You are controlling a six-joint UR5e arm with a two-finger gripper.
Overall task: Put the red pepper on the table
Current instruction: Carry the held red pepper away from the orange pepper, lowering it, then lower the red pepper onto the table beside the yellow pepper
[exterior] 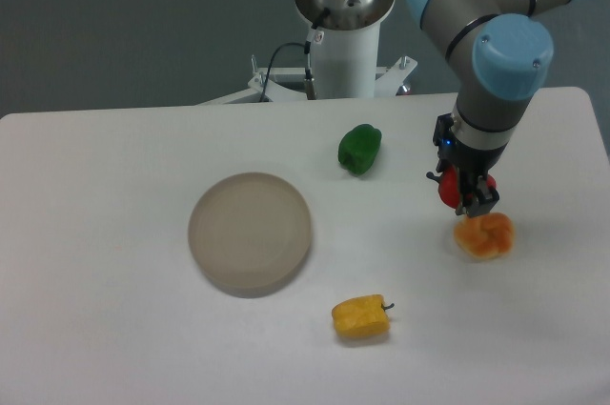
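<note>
The red pepper [448,188] is small and glossy, mostly hidden between the fingers of my gripper [467,197]. The gripper is shut on it and holds it at the right side of the white table [114,329], well above the tabletop. The orange lobed pepper [484,236] lies directly in front of and below the gripper.
A round grey-beige disc plate [250,232] sits at the table's middle left. A green pepper [359,149] lies behind the middle. A yellow pepper [361,318] lies near the front. The robot base [343,33] stands at the back edge.
</note>
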